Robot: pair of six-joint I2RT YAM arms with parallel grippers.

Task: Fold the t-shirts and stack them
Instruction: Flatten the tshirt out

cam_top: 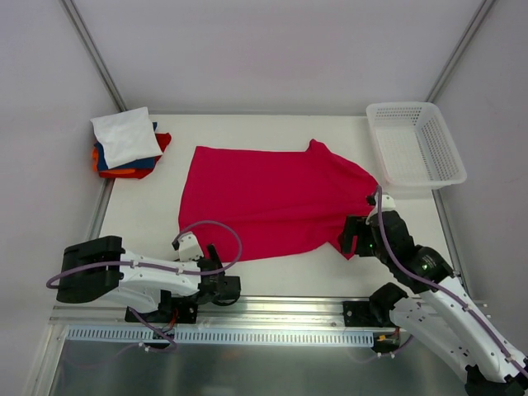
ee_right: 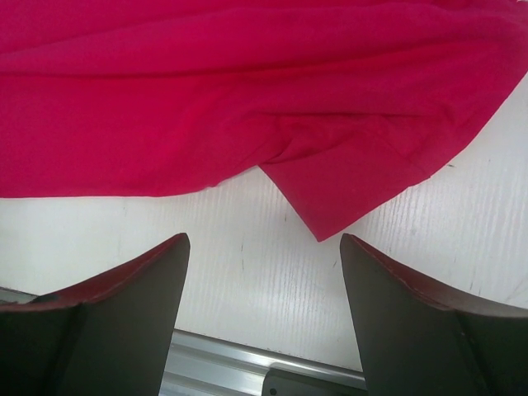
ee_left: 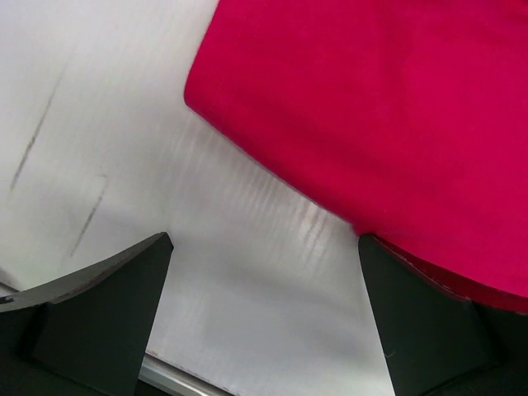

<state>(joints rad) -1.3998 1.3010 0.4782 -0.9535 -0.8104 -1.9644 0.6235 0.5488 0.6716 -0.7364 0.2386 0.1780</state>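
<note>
A large crimson-red t-shirt (cam_top: 268, 198) lies spread out in the middle of the table. My left gripper (cam_top: 224, 289) is open and empty, low over the table just in front of the shirt's near-left hem (ee_left: 371, 107). My right gripper (cam_top: 351, 239) is open and empty at the shirt's near-right corner, where a pointed flap (ee_right: 342, 186) of cloth lies just ahead of the jaws. A stack of folded shirts (cam_top: 128, 144), white on top of blue, orange and red, sits at the far left.
A white plastic mesh basket (cam_top: 415, 144) stands at the far right corner. A metal rail (cam_top: 247, 313) runs along the table's near edge, close under both grippers. Walls close in the table at left, right and back.
</note>
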